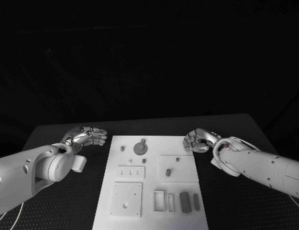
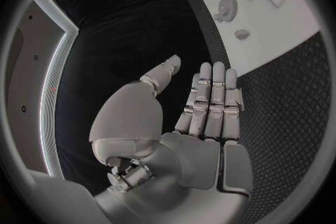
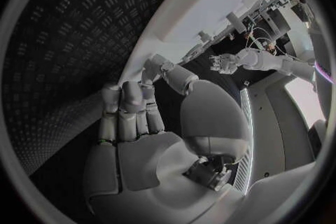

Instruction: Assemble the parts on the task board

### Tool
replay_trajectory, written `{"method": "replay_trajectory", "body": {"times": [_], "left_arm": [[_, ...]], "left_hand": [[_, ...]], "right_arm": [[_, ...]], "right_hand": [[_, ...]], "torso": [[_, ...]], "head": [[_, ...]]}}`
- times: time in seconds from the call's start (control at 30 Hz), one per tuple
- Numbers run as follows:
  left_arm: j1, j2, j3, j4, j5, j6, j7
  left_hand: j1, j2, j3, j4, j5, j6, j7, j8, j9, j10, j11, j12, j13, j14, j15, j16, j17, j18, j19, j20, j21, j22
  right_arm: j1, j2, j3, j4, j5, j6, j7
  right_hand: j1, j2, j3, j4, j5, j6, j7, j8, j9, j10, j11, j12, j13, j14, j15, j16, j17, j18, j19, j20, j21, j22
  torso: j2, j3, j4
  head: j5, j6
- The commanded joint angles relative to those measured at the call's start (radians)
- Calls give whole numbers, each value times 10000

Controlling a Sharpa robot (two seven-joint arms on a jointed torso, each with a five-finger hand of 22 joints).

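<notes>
Two empty hands beside the task board point(image 1: 151, 191).
My left hand point(image 1: 87, 136) and right hand point(image 1: 199, 140) hold nothing, fingers loosely apart; I should approach one grey part point(image 1: 140, 147) slowly.

One task board point(image 1: 154, 191), two hands point(image 1: 87, 137) point(image 1: 198, 141)

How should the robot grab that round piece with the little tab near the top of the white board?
Probably pinch the round piece across its disc from above. It lies flat on the board, leaving only its edges to catch. The left hand looks nearer and holds nothing.
</notes>
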Motion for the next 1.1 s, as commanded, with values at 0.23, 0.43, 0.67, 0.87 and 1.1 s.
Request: {"method": "replay_trajectory", "body": {"times": [0.23,0.43,0.67,0.87,1.1], "left_arm": [[6,6,9,74,-102,578,-85],[59,34,32,216,-653,977,-525],[317,318,42,557,-1154,1103,-1508],[424,723,45,835,-1582,935,-1965],[438,1227,43,858,-2078,531,-2426]], "left_hand": [[-105,160,21,13,-19,324,-119,113,113,322,-175,119,121,222,-89,119,68,95,33,-67,107,219],[-453,159,-102,191,-87,784,-321,191,171,665,-327,205,227,346,-161,237,132,55,93,-150,147,206],[-1093,6,-322,545,-277,1055,-421,88,142,863,-407,175,288,334,-181,275,156,47,91,-182,152,201],[-1673,-167,-495,950,-374,1127,-434,4,128,949,-436,148,320,362,-207,336,189,58,106,-204,154,197],[-2137,-273,-561,1346,-389,1126,-435,-65,123,914,-422,81,322,287,-198,333,198,76,75,-207,138,197]], "right_arm": [[3,-160,2,437,-254,-537,-337],[492,-134,22,854,-615,-518,-724],[957,122,22,1654,-1614,-304,-1853],[1128,454,22,2311,-1971,-211,-2459],[1172,891,22,2841,-2493,-186,-2902]], "right_hand": [[37,75,115,-27,-31,598,157,193,200,80,-81,-1,25,24,-101,56,12,295,57,-63,69,29],[41,43,141,-28,-26,625,145,201,203,117,-93,-12,31,50,-114,59,13,295,84,-81,79,36],[38,18,163,-28,-14,646,138,205,203,142,-100,-24,35,66,-119,58,13,295,105,-94,82,40],[42,-23,221,-22,-13,676,130,206,198,174,-108,-45,43,85,-124,47,7,295,132,-113,76,39],[34,-43,250,-23,-12,691,127,206,194,193,-111,-55,49,96,-126,41,3,295,149,-123,72,39]], "torso": [[-17,2,-15],[-32,-8,-6],[-164,-7,-45],[-278,-36,-47],[-380,-68,-30]], "head": [[29,47],[26,130],[102,156],[154,206],[291,222]]}}
